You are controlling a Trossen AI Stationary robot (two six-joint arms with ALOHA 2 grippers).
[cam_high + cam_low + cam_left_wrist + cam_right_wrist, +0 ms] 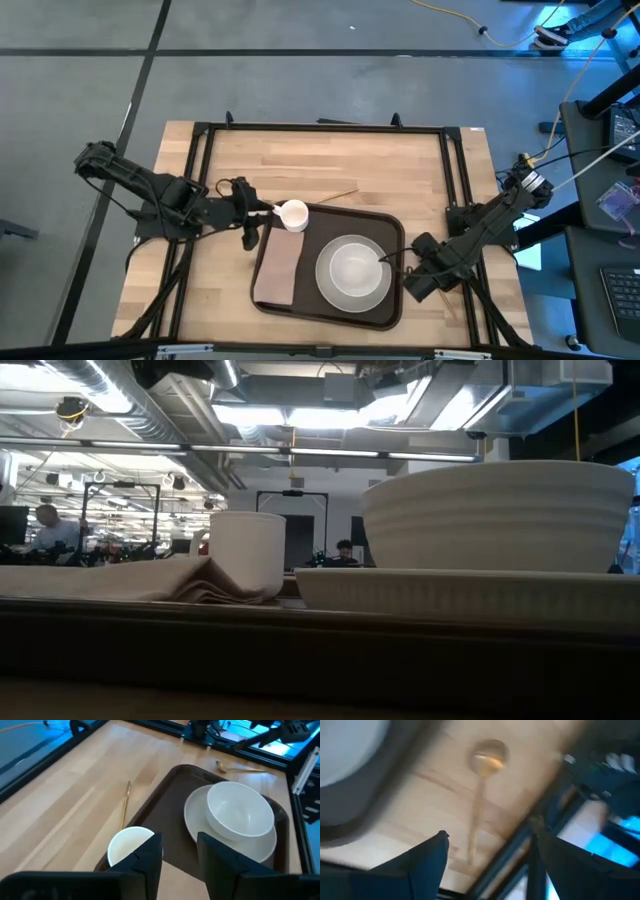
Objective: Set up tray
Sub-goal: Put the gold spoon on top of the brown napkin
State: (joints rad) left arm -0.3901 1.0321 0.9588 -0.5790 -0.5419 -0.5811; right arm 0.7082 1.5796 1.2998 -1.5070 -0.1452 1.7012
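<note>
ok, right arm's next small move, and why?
Probably lower the open right gripper onto the gold spoon lying on the table beside the tray. The tray already holds napkin, cup, plate and bowl, but no cutlery.

place: lab/workshop | cues: exposed ceiling ducts (130, 410); framed wooden table (300, 165); floor cables (500, 35)

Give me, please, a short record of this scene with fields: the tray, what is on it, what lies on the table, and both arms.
tray: dark brown tray, on the wooden table
on tray: tan napkin; white plate with white bowl on it; white cup at the far left corner
on table: thin stick beyond the tray; gold spoon right of the tray
left gripper: beside the cup, jaws open
right gripper: above the spoon, jaws open, nothing held
</note>
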